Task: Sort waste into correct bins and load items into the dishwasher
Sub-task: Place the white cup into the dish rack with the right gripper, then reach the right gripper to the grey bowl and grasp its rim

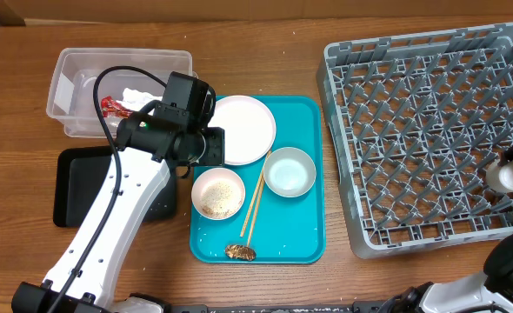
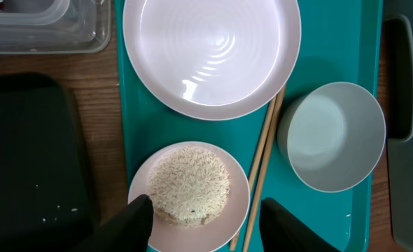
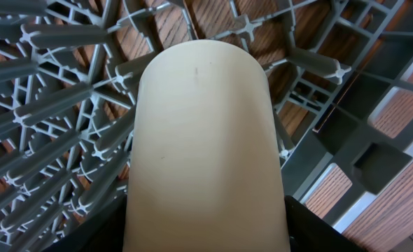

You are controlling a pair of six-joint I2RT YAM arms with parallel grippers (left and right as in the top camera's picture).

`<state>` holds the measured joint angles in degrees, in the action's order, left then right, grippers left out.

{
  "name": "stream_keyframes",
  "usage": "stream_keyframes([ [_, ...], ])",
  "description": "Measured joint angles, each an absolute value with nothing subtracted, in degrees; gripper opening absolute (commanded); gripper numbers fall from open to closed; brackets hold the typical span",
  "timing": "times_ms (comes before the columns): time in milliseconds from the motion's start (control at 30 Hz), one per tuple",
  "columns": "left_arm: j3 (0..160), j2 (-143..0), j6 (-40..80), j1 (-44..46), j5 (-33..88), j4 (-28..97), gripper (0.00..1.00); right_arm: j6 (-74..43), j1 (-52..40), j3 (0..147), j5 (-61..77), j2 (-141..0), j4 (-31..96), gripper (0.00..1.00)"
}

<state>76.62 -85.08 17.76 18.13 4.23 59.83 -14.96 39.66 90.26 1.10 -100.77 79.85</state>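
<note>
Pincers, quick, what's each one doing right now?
Left pincer: open, above the rice bowl.
Right pincer: closed on a cream cup over the rack.

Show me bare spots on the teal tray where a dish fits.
Teal plastic tray: bare along its near right corner, below the pale blue bowl and right of the wooden chopsticks. Smaller patch above that bowl. Crowded on the left around the white plate and rice bowl.

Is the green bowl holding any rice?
No, the green bowl is empty; the rice sits in the other bowl beside the chopsticks.
</note>
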Motion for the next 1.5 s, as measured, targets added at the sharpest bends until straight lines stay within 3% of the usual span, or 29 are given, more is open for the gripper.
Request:
stream_keyframes([
  [567,76.6,-85.1,17.8,18.1,4.2,60.2,0.51,-15.0,39.7,90.3,1.2,-100.8,80.2,0.05],
  [600,76.6,-85.1,17.8,18.1,4.2,60.2,0.51,-15.0,39.7,90.3,1.3,-100.8,80.2,0.09],
  [633,76.6,-85.1,17.8,18.1,4.2,60.2,0.51,-15.0,39.7,90.3,1.3,-100.8,80.1,0.30],
  [667,76.6,-85.1,17.8,18.1,4.2,60.2,0.51,-14.9,39.7,90.3,1.2,-100.8,79.9,0.59],
  [700,76.6,-85.1,17.8,18.1,4.2,60.2,0.51,-15.0,39.7,90.2,1.3,-100.8,79.6,0.73],
  [767,76.6,-85.1,17.8,18.1,4.2,60.2,0.51,-14.7,39.7,90.2,1.7,-100.8,77.8,0.82],
  [1333,76.6,-85.1,17.8,18.1,4.2,60.2,0.52,-15.0,39.7,90.2,6.3,-100.8,76.0,0.83],
  [1500,76.6,-85.1,17.8,18.1,4.2,61.2,0.56,-11.6,39.6,94.4,14.2,-100.8,78.3,0.80],
])
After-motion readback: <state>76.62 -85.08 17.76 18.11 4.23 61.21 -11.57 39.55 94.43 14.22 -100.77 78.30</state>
